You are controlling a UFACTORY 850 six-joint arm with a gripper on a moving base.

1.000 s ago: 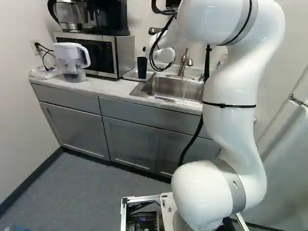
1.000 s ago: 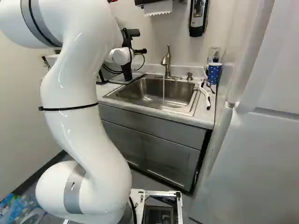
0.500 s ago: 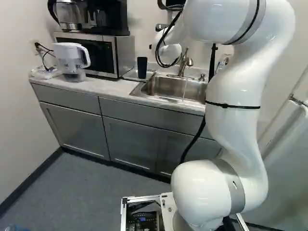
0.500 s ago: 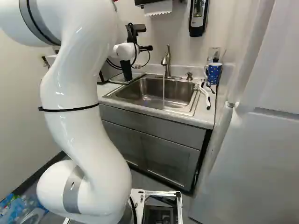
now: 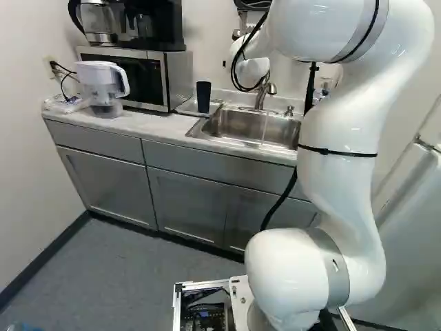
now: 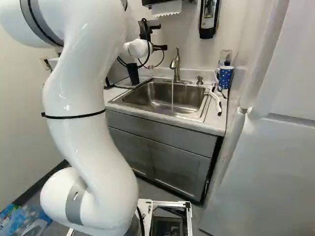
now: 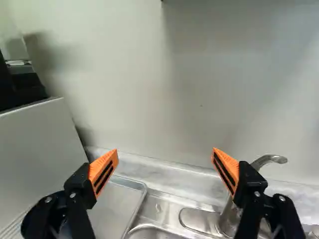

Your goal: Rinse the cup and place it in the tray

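- The white arm (image 5: 344,158) rises at the right of the left base view and reaches out over the counter (image 5: 157,124).
- The microwave (image 5: 180,76) stands on the counter, just beside the tray.
- The sink (image 6: 162,96) is set into the counter.
- The metal tray (image 5: 182,105) lies between the microwave and the sink.
- The pitcher (image 5: 103,86) stands on the counter in front of the microwave.
- The gripper (image 6: 151,25) is up above the counter, near the faucet. In the wrist view the gripper (image 7: 165,157) is spread wide and empty, its orange pads (image 7: 103,172) well apart and facing each other, with the wall (image 7: 159,109) seen between them.
- The faucet (image 6: 177,66) stands at the back of the sink, with a thin stream of water (image 6: 172,96) running down from it.
- The dark cup (image 5: 203,98) stands upright in the tray, apart from the gripper, its wider end up. Its long axis runs straight up and down.
- The dotted mug (image 6: 226,77) stands upright on the other side of the sink, near the white brush (image 6: 215,99).
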